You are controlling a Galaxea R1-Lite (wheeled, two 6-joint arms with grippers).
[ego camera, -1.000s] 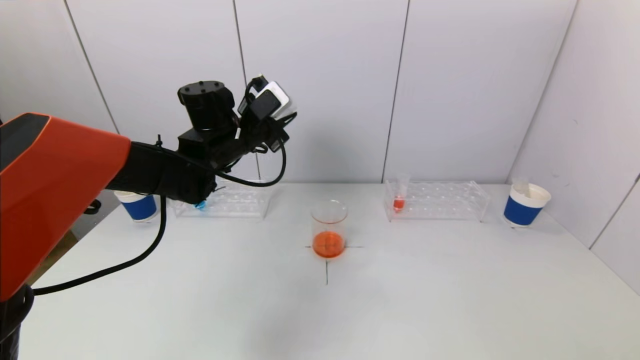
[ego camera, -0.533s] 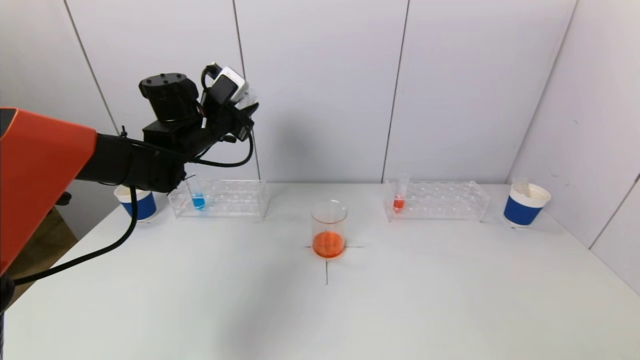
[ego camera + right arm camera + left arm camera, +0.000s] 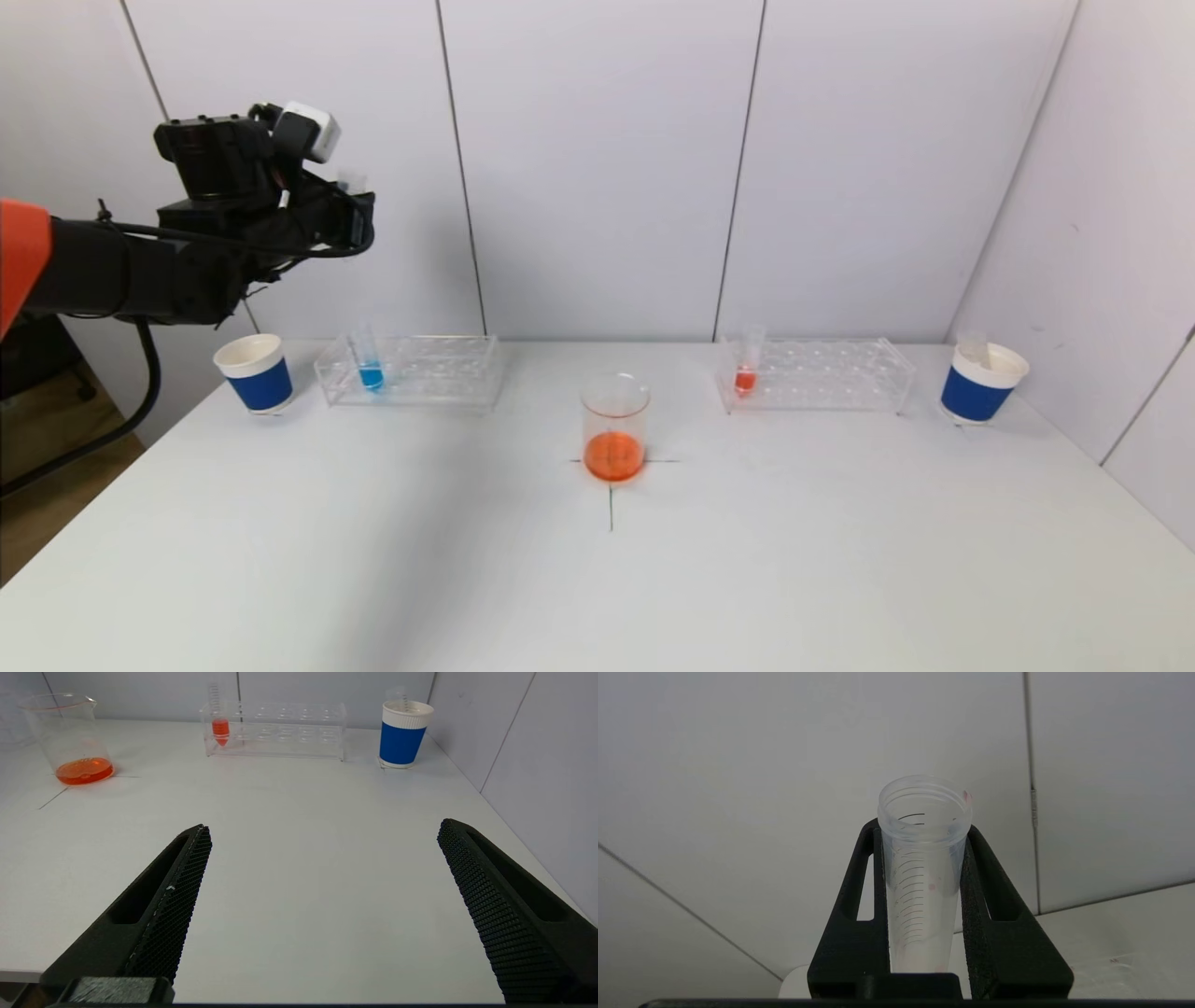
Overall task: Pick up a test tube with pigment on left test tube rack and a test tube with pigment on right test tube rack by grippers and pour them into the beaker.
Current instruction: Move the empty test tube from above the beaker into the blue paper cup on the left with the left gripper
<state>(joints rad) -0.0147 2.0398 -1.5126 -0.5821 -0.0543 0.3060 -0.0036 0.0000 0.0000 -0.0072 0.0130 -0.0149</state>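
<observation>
While raised above the left rack (image 3: 411, 371), left gripper (image 3: 923, 835) clamps an emptied tube (image 3: 922, 877) — upright.

Orange shell capping black left arm (image 3: 140, 271); black cable trailing; right gripper (image 3: 322, 905) fingers showing mesh-textured pads.

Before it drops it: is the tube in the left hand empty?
Nearly empty: the tube in the left hand shows clear walls and only pink specks.

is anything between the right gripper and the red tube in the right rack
Nothing visible is. The right gripper hangs open over bare table, and the red tube stands at the left end of the right rack. The beaker and the blue cup sit off to either side.
</observation>
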